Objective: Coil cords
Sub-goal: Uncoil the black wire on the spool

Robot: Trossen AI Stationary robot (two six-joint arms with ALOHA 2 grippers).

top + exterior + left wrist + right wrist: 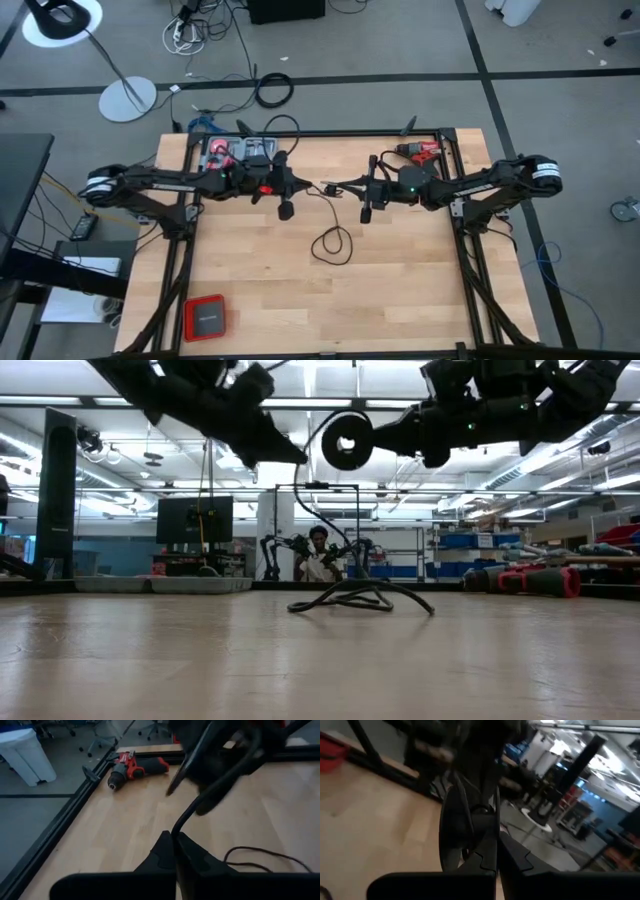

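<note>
Both grippers are pinched shut above the bench's middle: the right gripper holds a small black spool and the left gripper grips a stretch of the thin black cord. The rest trails down to one loose loop on the bench, so coiling looks barely begun, with most winding left.

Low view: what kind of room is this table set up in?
Probably a robotics lab or workshop: shelving with blue bins along the back wall, a monitor on a stand, a person seated among other arm rigs, and a red drill on the table.
</note>
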